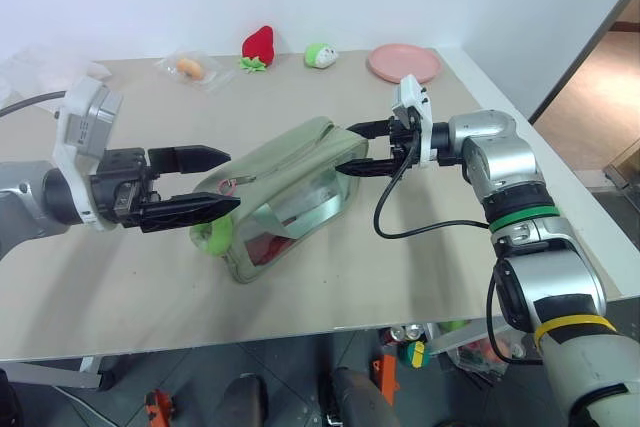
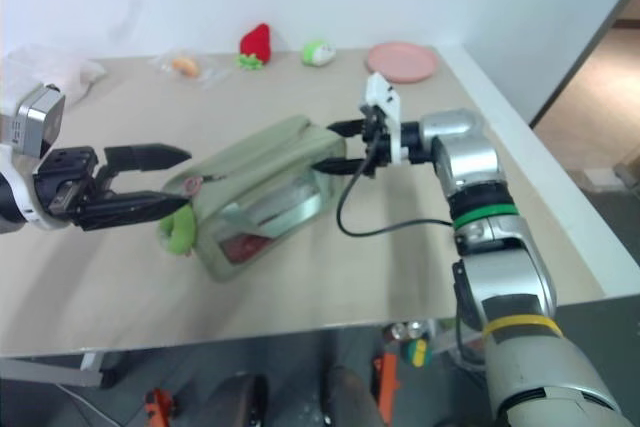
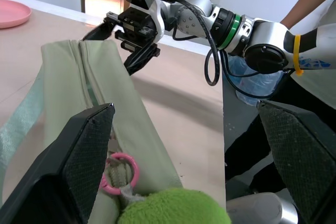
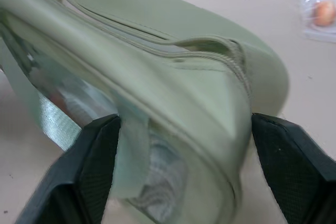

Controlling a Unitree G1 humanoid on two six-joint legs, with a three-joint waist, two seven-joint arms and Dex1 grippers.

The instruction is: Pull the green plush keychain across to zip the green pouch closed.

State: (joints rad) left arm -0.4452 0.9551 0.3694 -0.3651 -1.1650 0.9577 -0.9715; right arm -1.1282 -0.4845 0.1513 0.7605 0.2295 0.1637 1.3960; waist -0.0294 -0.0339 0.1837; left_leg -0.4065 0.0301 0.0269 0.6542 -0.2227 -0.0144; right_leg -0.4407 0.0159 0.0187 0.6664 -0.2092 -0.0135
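The pale green pouch lies slanted in the middle of the table, its clear side panel showing something red inside. The lime-green plush keychain hangs at the pouch's near-left end, clipped by a pink ring to the zip. My left gripper is open and level, one finger on each side of that end, just above the keychain. My right gripper is open, and its fingers straddle the pouch's far-right end without closing on it.
Along the table's far edge are a red strawberry plush, a green-and-white plush, a pink plate and a clear bag holding something orange. The table's right edge runs close to my right arm.
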